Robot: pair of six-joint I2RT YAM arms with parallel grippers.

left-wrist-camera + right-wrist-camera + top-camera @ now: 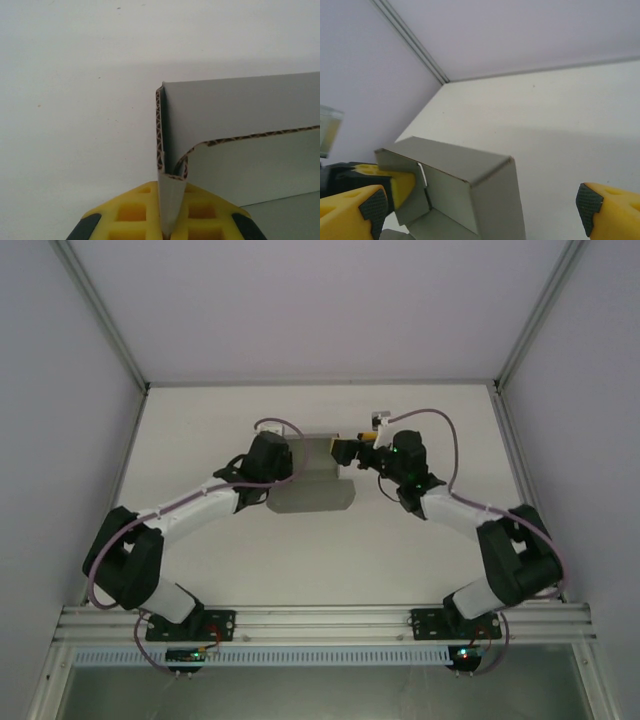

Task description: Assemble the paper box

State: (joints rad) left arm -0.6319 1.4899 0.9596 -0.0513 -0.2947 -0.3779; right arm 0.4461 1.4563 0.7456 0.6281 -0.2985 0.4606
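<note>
one paper box (312, 485), two hands: left hand (167, 220) grips its wall, right hand (480, 205) released.

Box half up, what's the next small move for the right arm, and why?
Probably ease the right pincer forward and close it on the nearest standing wall of the paper box. Its jaws stand wide open and hold nothing, with the box between them. The left pincer is shut on the box's far-side wall, so the box looks braced for a second grip.
</note>
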